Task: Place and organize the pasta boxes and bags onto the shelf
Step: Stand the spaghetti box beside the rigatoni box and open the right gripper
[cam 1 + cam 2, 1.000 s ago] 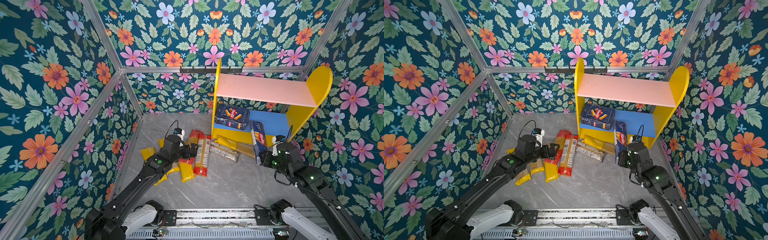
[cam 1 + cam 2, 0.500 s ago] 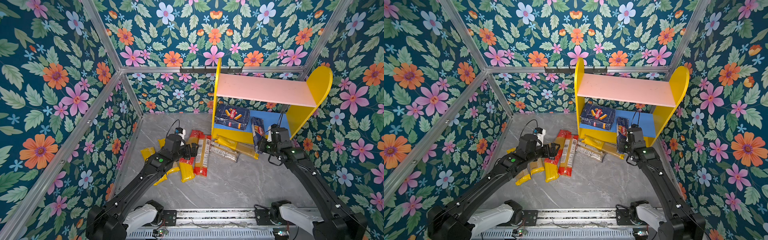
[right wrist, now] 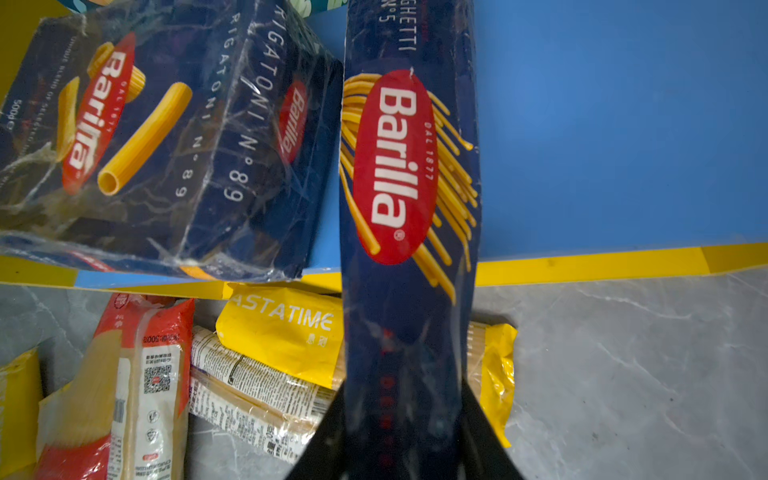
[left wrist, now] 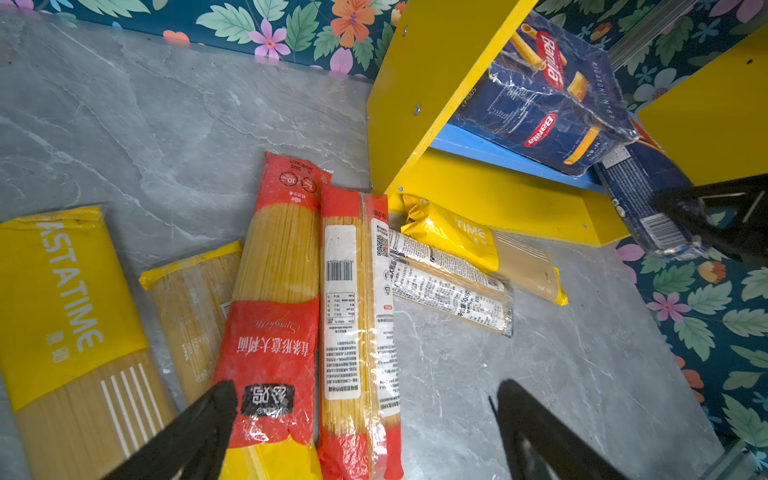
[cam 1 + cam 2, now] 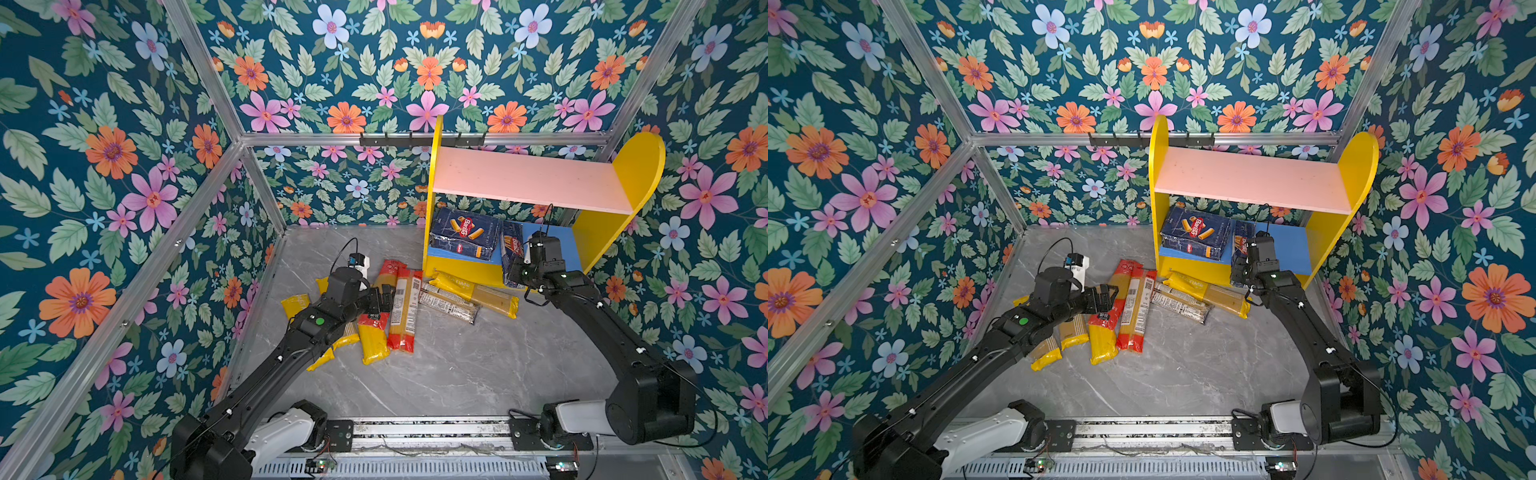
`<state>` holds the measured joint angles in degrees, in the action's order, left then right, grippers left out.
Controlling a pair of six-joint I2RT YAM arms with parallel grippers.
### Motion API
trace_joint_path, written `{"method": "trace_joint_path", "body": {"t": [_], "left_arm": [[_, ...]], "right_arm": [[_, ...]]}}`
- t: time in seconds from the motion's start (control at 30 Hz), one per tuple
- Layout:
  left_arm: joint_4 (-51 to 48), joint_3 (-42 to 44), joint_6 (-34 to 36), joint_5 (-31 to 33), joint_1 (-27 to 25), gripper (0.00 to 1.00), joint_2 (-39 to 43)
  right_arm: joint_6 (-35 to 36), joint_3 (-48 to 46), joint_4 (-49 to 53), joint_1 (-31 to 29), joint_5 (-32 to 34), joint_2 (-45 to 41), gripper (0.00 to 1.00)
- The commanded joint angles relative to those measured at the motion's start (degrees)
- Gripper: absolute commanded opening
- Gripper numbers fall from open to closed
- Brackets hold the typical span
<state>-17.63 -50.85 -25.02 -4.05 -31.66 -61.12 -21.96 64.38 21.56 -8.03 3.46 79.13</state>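
Narrow box (image 5: 512, 245) in R tool (image 5: 515, 275)

High top views looking down, close wrist views, shelf (image 5: 528, 183) shared

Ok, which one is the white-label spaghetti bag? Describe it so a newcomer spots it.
Find the yellow-sided shelf with the pink top board. On the grey table before its base, two bags lie slanted side by side; the white-label bag is the one nearer the robot. Unlike the yellow-ended bag beside it, it is clear with a black-printed white label.
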Motion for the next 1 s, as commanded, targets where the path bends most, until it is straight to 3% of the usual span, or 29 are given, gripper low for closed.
{"method": "trace_joint_path", "body": {"t": [0.0,0.5,0.6,0.73,0.83,0.97], "left_arm": [[0.67,-0.39,1.19,1.02,0.08,1.00,0.27],[0.23,0.41,2.41,1.94,0.11,1.00,1.08],[0.23,0.66,2.59,1.68,0.11,1.00,1.28],[-0.04,0.91,2.67,1.76,0.11,1.00,1.89],[-0.12,1.19,2.61,1.43,0.11,1.00,2.58],[-0.29,1.75,1.99,0.77,0.09,1.00,4.17]], "right_arm": [[0.51,1.74,-8.22,0.03,1.87,1.29,0.28],[-1.59,6.41,-8.68,0.03,4.71,9.08,0.35],[-1.60,6.89,-8.32,0.03,4.70,9.37,0.45],[-1.79,6.15,-7.13,0.08,4.49,7.97,0.84],[-2.11,4.66,-6.01,0.04,4.27,5.40,0.92],[-2.77,1.73,-2.61,0.03,3.45,0.26,0.94]]}}
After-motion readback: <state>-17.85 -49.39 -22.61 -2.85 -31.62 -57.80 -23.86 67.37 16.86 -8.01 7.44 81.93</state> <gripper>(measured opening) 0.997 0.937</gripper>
